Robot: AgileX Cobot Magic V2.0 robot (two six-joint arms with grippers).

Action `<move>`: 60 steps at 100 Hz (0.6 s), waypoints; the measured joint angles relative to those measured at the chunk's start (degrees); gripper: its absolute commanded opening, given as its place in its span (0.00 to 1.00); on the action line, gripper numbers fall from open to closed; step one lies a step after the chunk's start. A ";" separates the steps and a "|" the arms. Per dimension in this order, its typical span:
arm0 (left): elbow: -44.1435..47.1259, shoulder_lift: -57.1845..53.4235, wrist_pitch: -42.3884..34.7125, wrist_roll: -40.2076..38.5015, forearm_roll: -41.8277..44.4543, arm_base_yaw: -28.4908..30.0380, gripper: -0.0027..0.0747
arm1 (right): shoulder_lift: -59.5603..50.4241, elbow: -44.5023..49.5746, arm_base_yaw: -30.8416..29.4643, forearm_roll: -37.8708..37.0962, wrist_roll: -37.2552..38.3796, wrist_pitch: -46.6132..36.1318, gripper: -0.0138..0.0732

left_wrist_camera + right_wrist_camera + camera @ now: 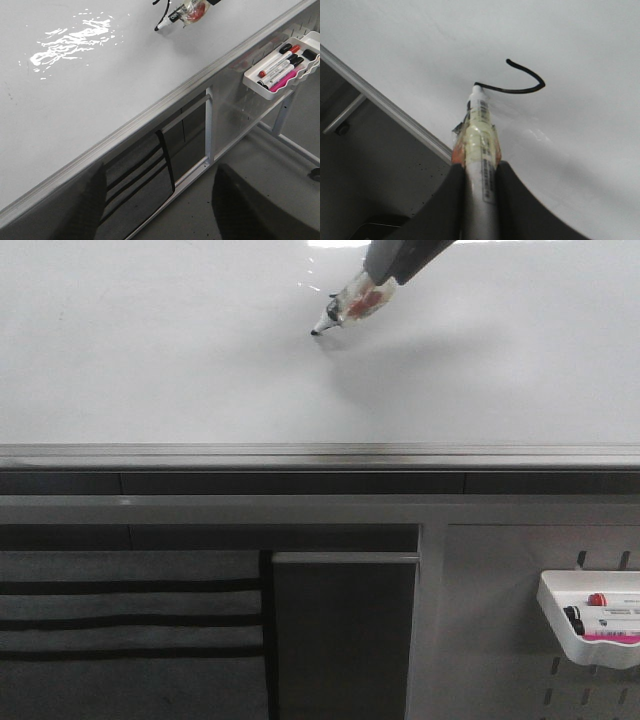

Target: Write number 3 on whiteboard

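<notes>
The whiteboard (pixel 150 360) fills the far half of the front view, with a grey metal rail (pixel 320 455) along its near edge. My right gripper (pixel 480 172) is shut on a white marker (pixel 480 130) wrapped in clear and orange tape. The marker's black tip touches the board at the end of a hooked black stroke (pixel 527 82), the only part of the number 3 that shows. In the front view that marker (pixel 355 302) slants down to the left from the right gripper (pixel 385 275). My left gripper (pixel 160 210) hangs open off the board's edge, over the floor, holding nothing.
A white tray (pixel 590 625) holding several markers hangs on the grey perforated panel (pixel 500 640) under the rail at the right. A dark striped panel (pixel 130 620) sits below the rail at the left. Bright glare (pixel 75 40) lies on the whiteboard (pixel 75 110).
</notes>
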 measured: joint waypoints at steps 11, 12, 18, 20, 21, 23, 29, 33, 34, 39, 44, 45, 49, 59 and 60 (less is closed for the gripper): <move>0.00 0.00 0.00 0.00 0.00 0.00 0.58 | -2.10 2.31 -1.79 -0.51 0.00 2.11 0.18; 0.00 0.00 0.00 0.00 0.00 0.00 0.58 | -2.26 2.98 -1.78 -0.51 0.00 2.11 0.18; 0.00 0.00 0.00 0.00 0.00 0.00 0.58 | -3.45 5.97 -1.50 -0.51 0.00 0.55 0.18; 0.00 0.00 0.00 0.00 -0.03 0.00 0.58 | -3.56 7.05 -1.08 -0.27 0.00 -0.55 0.18; 0.00 0.00 0.00 0.00 -0.03 0.00 0.58 | -3.56 7.37 -0.92 -0.16 0.00 -1.41 0.18; 0.00 0.00 0.00 0.00 -0.03 0.00 0.58 | -3.60 8.31 -0.30 0.12 0.00 -2.32 0.18; 0.00 0.00 0.00 0.00 -0.03 0.00 0.58 | -3.25 10.10 1.93 1.02 0.00 -6.55 0.18; 0.00 0.00 0.00 0.00 -0.03 0.00 0.58 | -2.34 10.20 3.22 1.63 0.00 -8.84 0.18; 0.00 0.00 0.00 0.00 -0.03 0.00 0.58 | -2.05 10.20 3.40 1.65 0.00 -9.14 0.18; 0.00 0.00 0.00 0.00 -0.03 0.00 0.58 | -1.21 9.54 4.29 2.21 0.00 -10.01 0.18; 0.00 0.00 0.00 0.00 -0.03 0.00 0.58 | -1.08 8.66 4.58 2.36 0.00 -9.59 0.18; 0.00 0.00 0.00 0.00 -0.03 0.00 0.58 | -1.18 8.49 4.57 2.36 0.00 -9.42 0.18; 0.00 0.00 0.00 0.00 -0.03 0.00 0.58 | -2.27 8.51 4.68 2.36 -0.78 -9.30 0.18; 0.00 0.00 0.00 0.00 -0.03 0.00 0.58 | -8.50 11.66 6.27 2.93 -4.65 -9.66 0.18; 0.00 0.00 0.00 0.00 -0.03 0.00 0.58 | -9.63 12.01 6.43 3.06 -4.85 -9.81 0.18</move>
